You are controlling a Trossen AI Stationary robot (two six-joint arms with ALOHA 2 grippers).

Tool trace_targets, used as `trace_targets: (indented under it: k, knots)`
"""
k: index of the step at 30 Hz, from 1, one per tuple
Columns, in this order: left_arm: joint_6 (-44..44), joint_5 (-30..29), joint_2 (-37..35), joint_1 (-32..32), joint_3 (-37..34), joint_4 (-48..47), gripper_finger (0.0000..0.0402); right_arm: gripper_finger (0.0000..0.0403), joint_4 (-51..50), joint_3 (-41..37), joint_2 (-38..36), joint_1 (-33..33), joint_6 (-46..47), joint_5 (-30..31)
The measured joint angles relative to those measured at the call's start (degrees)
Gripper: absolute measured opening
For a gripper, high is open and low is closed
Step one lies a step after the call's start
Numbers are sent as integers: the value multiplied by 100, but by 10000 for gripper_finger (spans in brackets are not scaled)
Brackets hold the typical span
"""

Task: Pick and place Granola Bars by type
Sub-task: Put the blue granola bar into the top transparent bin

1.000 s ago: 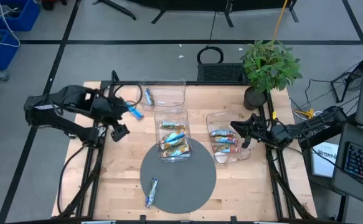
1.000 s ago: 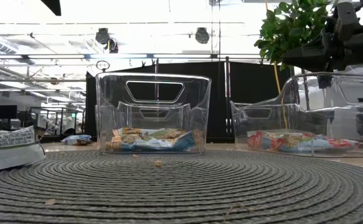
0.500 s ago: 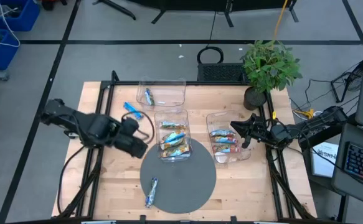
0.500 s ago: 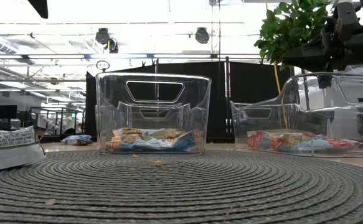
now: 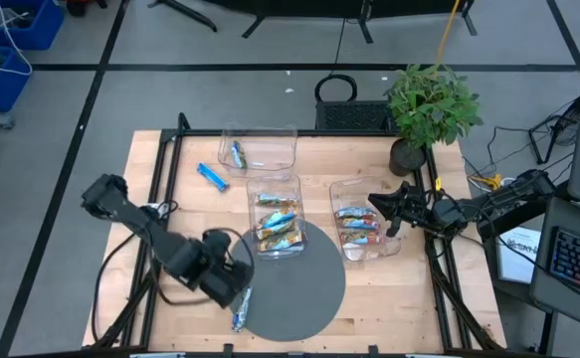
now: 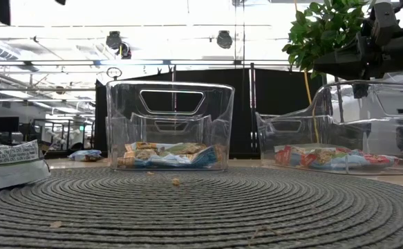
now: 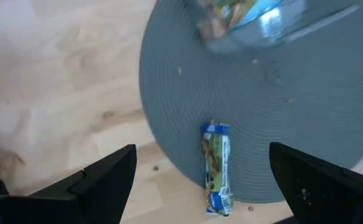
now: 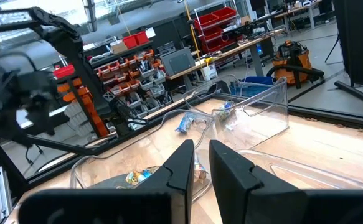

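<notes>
You have a light wooden table (image 5: pixel 170 298) on a grey floor, with a round grey mat (image 5: pixel 299 288) at its front centre and a potted plant (image 5: pixel 429 104) at the far right corner. Three clear bins stand on it: the middle bin (image 5: pixel 277 214) and the right bin (image 5: pixel 364 221) each hold several granola bars, the far bin (image 5: pixel 260 149) holds one blue bar. Your left gripper (image 5: pixel 232 288) comes down with its fingers spread wide, empty, still well above a green-and-blue bar (image 7: pixel 216 167) lying across the mat's edge. Your right gripper (image 5: pixel 387 212) waits, pinched nearly closed and holding nothing, over the right bin. A loose blue bar (image 5: pixel 211 177) lies beside the far bin.
</notes>
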Motion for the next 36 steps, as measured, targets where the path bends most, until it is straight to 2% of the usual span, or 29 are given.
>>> trace_targets:
  k: [6, 14, 19, 30, 36]
  knots:
    - [-544, 448, 573, -161, 0, 306, 367, 45, -1, -1, 1, 1, 1, 0]
    - [-854, 505, 1185, -344, -2, 1222, 367, 45, -2, 0, 2, 0, 0, 0]
    - [-1114, 493, 1522, -474, -2, 1263, 367, 45, -1, 0, 2, 2, 0, 0]
    - [-1074, 469, 2206, -412, -2, 1426, 367, 45, -2, 0, 2, 2, 2, 0]
    - [-663, 444, 2477, -312, -6, 1767, 367, 45, -2, -2, 2, 0, 1, 0]
